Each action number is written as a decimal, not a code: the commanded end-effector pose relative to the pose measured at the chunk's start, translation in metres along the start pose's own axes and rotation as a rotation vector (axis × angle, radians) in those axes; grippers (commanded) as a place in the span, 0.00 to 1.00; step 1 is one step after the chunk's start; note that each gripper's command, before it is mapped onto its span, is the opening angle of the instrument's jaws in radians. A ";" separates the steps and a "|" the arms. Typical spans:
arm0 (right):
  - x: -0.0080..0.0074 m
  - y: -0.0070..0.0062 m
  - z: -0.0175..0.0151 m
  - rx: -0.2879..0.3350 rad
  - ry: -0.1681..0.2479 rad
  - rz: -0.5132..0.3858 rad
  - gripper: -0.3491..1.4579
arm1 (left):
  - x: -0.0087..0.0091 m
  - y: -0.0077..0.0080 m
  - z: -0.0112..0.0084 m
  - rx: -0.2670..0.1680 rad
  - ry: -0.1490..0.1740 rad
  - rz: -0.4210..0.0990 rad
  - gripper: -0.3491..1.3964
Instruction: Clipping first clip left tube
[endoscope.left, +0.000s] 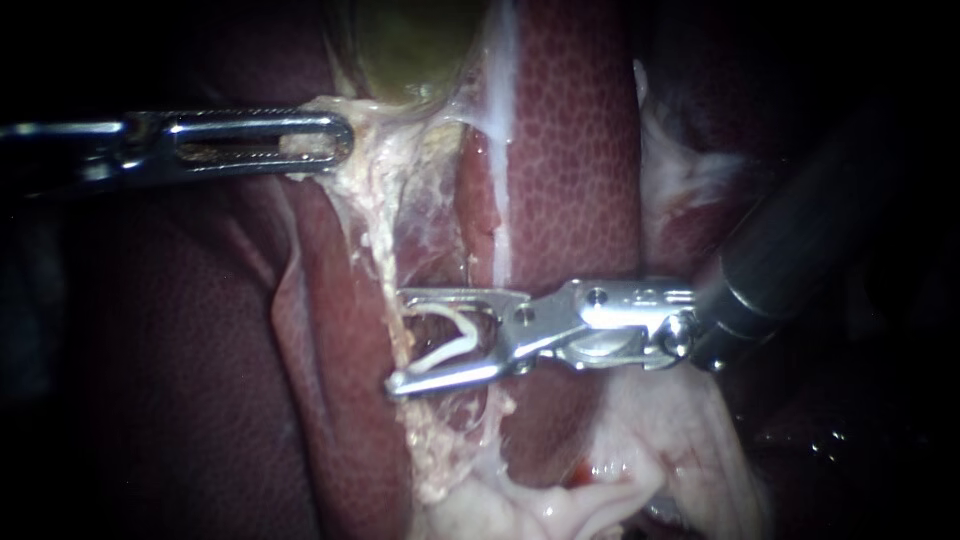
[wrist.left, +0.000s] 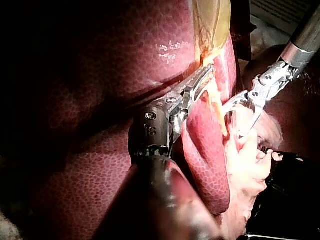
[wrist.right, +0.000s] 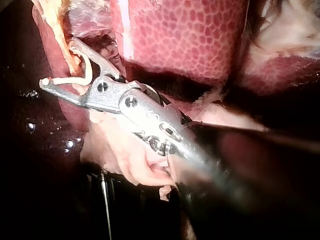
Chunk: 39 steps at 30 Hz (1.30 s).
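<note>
Clip, white, legs spread in a V, sits in the mouth of the right instrument, just beyond the pale wet fold that lies nearest the endoscope. The jaws stand wide apart, each bearing on one leg of the clip, so they grip it from both sides. The clip is not squeezed. The shaft comes in from the right, low over the fold.

Left tube: a thin, ragged, fat-flecked strand. It runs down from the gallbladder and crosses the gap right at the right instrument's jaw tips. In the right wrist view the strand comes down into the space between the two jaws, beside the clip's bend. Cannot tell whether it touches either leg.

Past the tube, on the side of the right instrument's shaft, a white band runs along the mottled red liver.

Farther back is the left instrument, shaft from the left. Its slotted jaws are clamped together on fatty tissue at the lower end of the gallbladder, and pale tissue shows through the slot. The left wrist view shows the same: jaws closed on the yellowish strand, well apart from the right instrument.

Farthest is the gallbladder, greenish yellow, its upper part in shadow.
</note>
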 end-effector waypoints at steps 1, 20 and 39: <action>-0.0001 -0.0001 0.0001 0.006 -0.001 0.006 0.52 | 0.0000 0.0000 0.0000 0.000 0.000 0.000 0.00; -0.0024 -0.0010 0.0030 0.131 0.001 0.116 0.52 | 0.0001 0.0000 0.0002 -0.001 0.000 0.000 0.00; -0.0033 -0.0006 0.0039 0.131 -0.001 0.129 0.51 | 0.0002 -0.0001 0.0002 -0.002 -0.001 0.001 0.00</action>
